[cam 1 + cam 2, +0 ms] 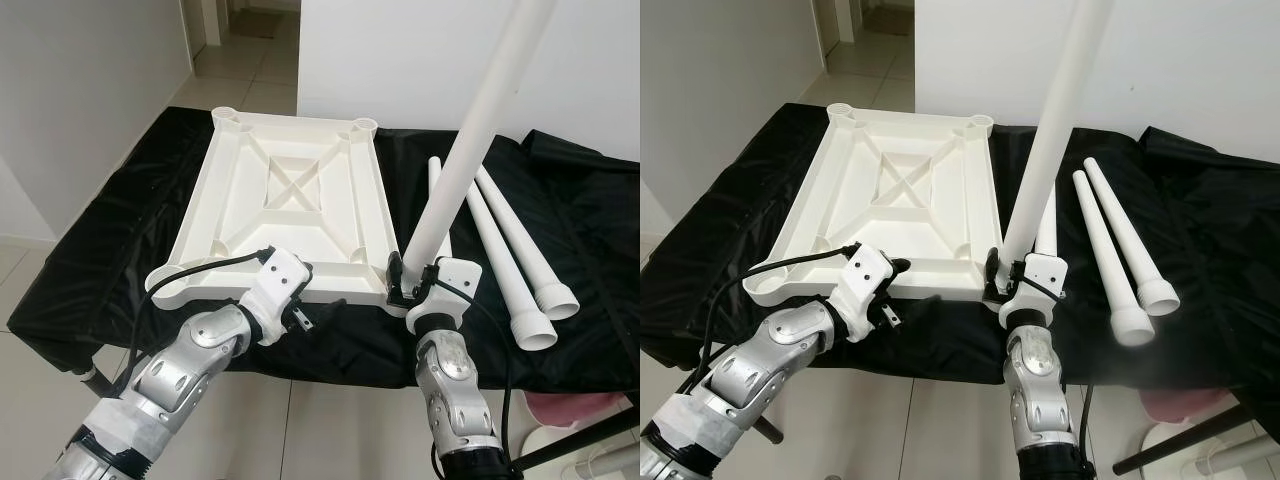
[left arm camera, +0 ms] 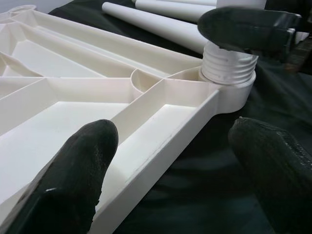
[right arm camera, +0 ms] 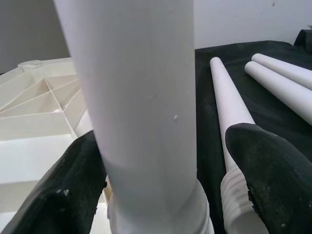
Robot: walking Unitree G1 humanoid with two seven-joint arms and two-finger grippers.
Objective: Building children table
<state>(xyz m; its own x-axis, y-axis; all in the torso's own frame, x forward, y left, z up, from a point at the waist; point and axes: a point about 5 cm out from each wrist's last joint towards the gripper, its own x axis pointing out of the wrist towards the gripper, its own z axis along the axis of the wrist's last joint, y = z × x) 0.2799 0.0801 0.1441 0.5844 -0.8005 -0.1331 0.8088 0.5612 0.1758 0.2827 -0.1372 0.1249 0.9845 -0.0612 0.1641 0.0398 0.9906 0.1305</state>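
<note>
a long bench draped in black cloth [image 1: 120, 215] fills the middle of the room, white walls [image 1: 70, 90] on both sides and a tiled hallway floor [image 1: 250, 60] running off behind it. the white tabletop [image 1: 290, 200] lies upside down on the cloth, ribs showing, its near edge at the bench's front. the right gripper [image 1: 412, 285] sits at the near right corner socket, fingers either side of the upright leg [image 1: 470, 140] low down, though whether they press on it i can't tell; the leg's threaded end [image 2: 228, 68] stands in the socket. the left gripper [image 1: 305, 310] sits at the near edge of the tabletop, its fingers [image 2: 73, 170] spread apart with the rim between them. three spare legs [image 1: 515, 255] lie on the cloth to the right, side by side.
</note>
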